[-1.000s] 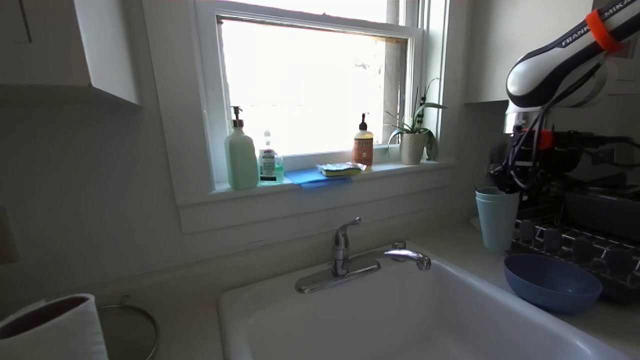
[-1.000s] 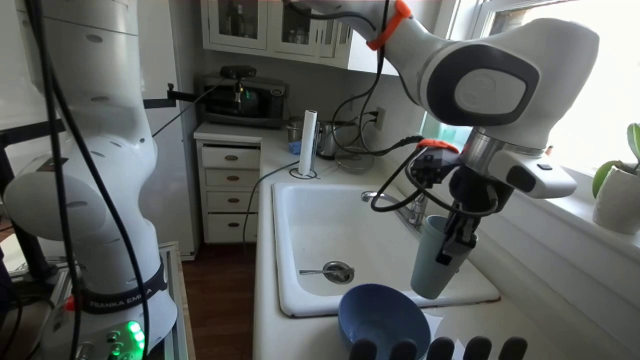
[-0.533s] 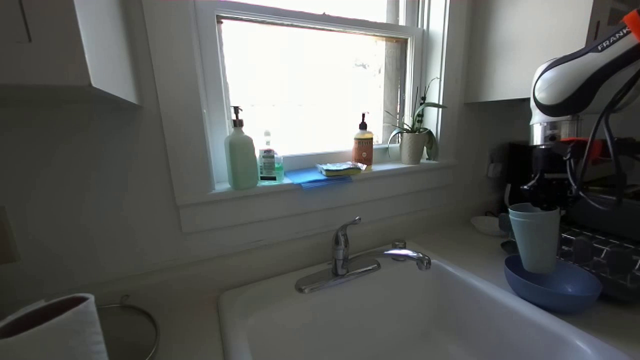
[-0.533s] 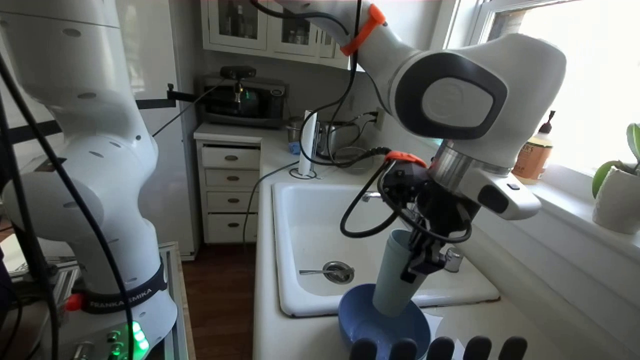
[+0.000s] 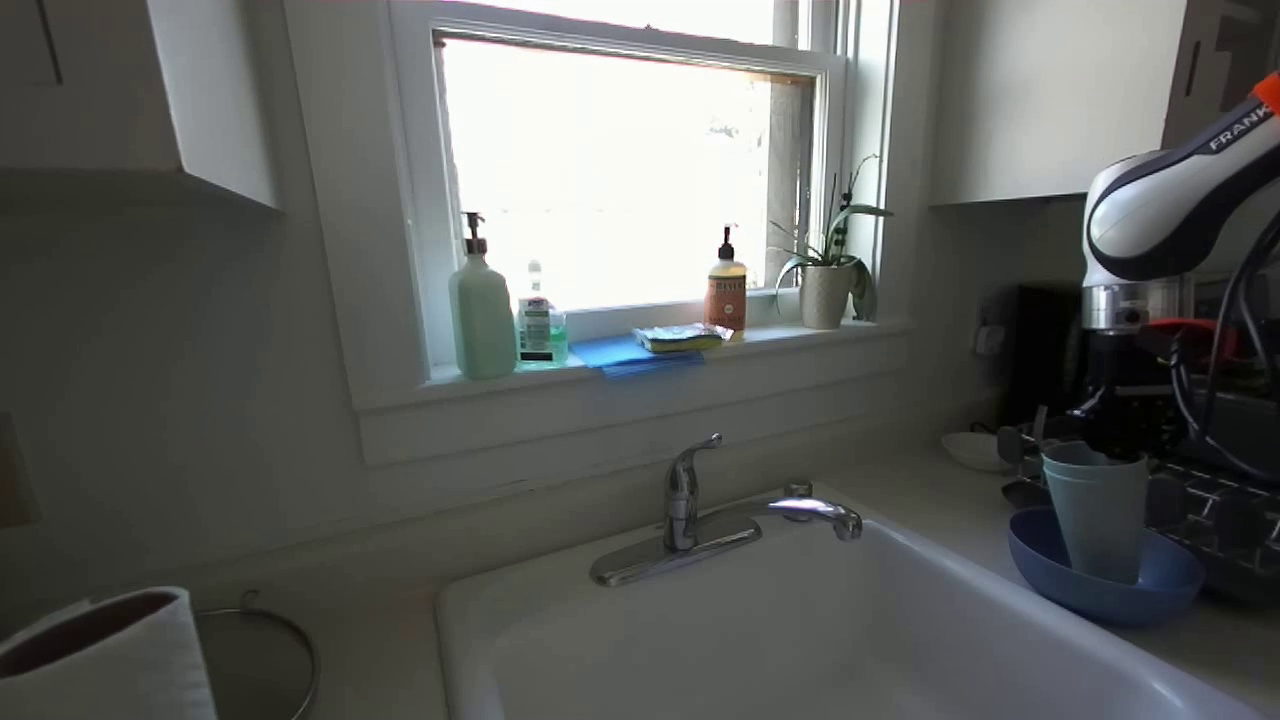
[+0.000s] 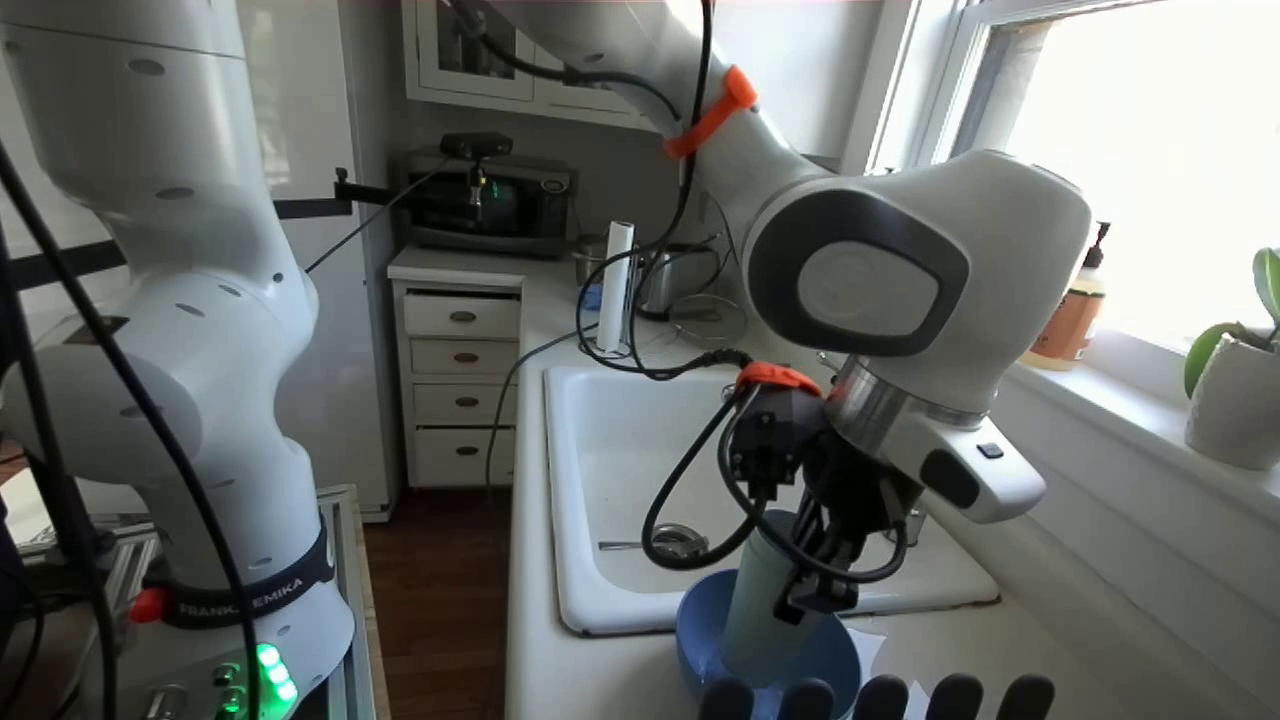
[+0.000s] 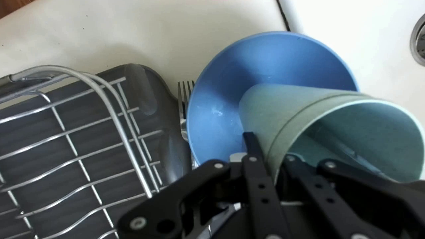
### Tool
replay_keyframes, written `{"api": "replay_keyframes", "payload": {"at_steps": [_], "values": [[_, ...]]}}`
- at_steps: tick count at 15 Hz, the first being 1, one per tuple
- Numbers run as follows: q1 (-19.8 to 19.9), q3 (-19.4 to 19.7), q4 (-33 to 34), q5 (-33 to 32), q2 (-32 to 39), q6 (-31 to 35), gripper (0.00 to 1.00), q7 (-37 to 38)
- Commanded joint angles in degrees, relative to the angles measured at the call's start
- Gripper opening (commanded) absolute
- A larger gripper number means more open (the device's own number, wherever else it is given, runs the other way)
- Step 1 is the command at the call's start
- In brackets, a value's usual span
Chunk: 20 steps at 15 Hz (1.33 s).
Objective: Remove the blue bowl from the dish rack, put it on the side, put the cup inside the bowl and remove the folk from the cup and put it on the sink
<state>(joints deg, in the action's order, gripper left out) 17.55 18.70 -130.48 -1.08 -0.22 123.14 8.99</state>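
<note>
In an exterior view the cup [image 5: 1098, 520] is inside the blue bowl [image 5: 1100, 603]; whether its base touches bottom is hidden. In an exterior view the blue bowl sits on the bench [image 6: 595, 675] and the cup [image 6: 757, 615] leans, so ideally right it before release. In the wrist view the jaws pinch the cup's wall: seat it gently, part them slightly, withdraw along its axis.
</note>
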Motion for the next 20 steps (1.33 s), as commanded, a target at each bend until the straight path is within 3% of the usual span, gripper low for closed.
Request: {"api": "replay_keyframes", "payload": {"at_steps": [1, 4, 5, 6, 7, 13, 16, 20], "values": [[0.4, 0.0, -1.6, 1.1, 0.2, 3.6, 0.02, 0.2], [0.1, -0.3, -1.9, 1.3, 1.2, 4.7, 0.02, 0.8], [0.1, -0.3, -2.1, 1.3, 1.4, 5.1, 0.07, 0.9], [0.1, -0.3, -2.0, 1.3, 1.7, 5.3, 0.32, 1.0], [0.1, -0.4, -2.0, 1.2, 1.7, 5.6, 0.32, 1.2], [-0.3, -0.9, -1.8, 0.0, -0.1, 5.6, 0.74, 0.7], [-0.5, -0.9, -1.0, -3.7, -1.5, 5.5, 0.94, 3.1], [-0.6, -1.5, 0.3, -5.1, -3.9, 4.6, 1.0, 5.0]]}}
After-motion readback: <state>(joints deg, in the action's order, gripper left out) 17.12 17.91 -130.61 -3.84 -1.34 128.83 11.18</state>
